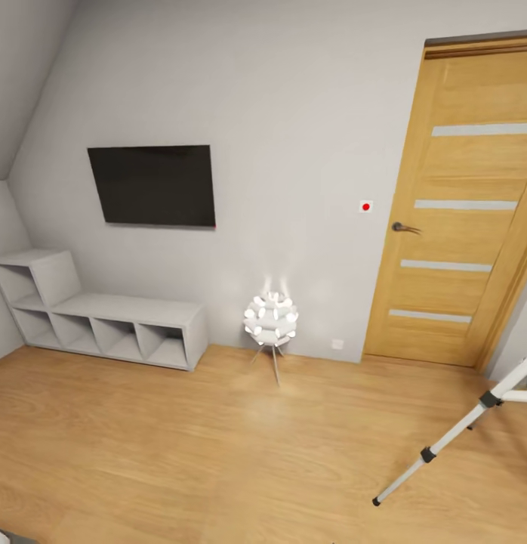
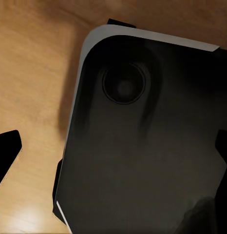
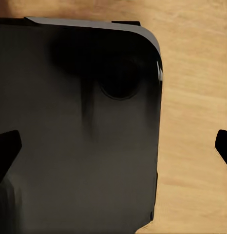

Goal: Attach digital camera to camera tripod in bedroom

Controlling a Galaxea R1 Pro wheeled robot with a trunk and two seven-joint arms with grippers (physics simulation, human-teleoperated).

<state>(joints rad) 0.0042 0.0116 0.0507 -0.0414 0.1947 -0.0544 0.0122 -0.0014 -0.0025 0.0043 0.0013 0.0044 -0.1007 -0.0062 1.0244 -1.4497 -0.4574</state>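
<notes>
A home bedroom: wall television [image 1: 152, 186], cube shelves [image 1: 97, 317], wooden door [image 1: 454, 211], wood floor [image 1: 180, 453].

A large dark panel [image 2: 142, 146] with a rounded corner and a pale grey edge took up most of the left wrist view, probably part of the robot's own body, though that could not be told for certain. A round recess [image 2: 124, 84] was sunk into the panel near its rounded corner. Light wood floor [image 2: 35, 73] lay beyond the panel, past its pale edge, with the panel's shadow falling on the boards just beside that edge. One black fingertip of the left gripper [image 2: 113, 153] stood over the floor well apart from the panel's edge, the other over the panel itself, the jaws wide apart with nothing between them.
</notes>
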